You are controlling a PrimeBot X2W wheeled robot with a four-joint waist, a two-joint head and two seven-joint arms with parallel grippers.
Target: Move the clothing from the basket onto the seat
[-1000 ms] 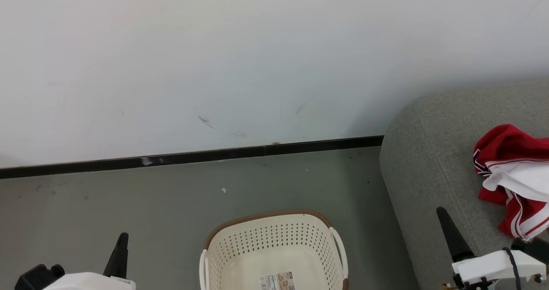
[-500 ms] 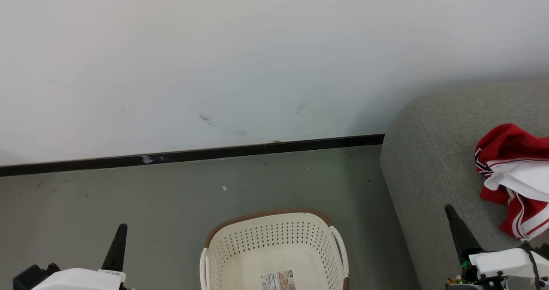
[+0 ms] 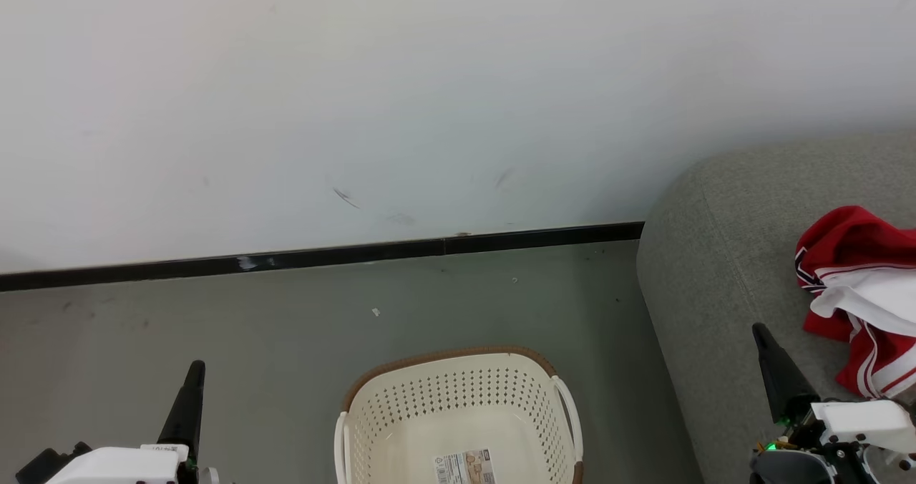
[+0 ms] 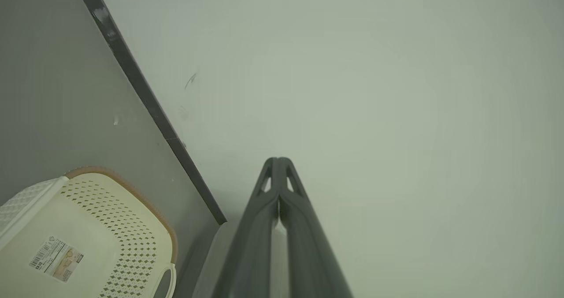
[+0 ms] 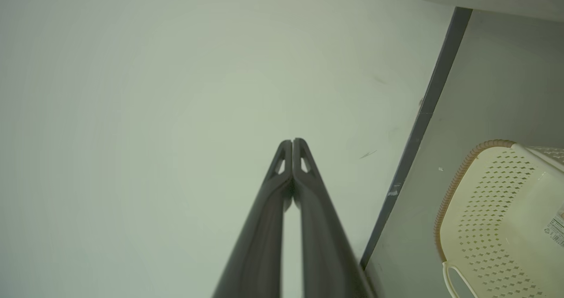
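Both sets of jaws are pressed together, tips touching, with nothing pinched. We checked the left jaws in the left wrist view and the right jaws in the right wrist view. Both point up toward the wall (image 3: 429, 97). The basket (image 3: 458, 398) sits on the floor (image 3: 215, 312) between the two sets of jaws. What we see of its inside is bare and the label sticker (image 3: 464, 467) is uncovered, but its near end is cut off by the frame, so we cannot rule out a piece left there. The clothing (image 3: 859, 291) lies bunched on the seat (image 3: 715, 269), just beyond and to the right of the right jaws, not touching them. We judge the transfer done or nearly so. Risks from here: a sweep of the right jaws toward the heap could hook loose fabric and drag it off the seat. An inward swing of either arm could knock the light basket. Signing off without seeing the basket's near end could leave a garment behind.
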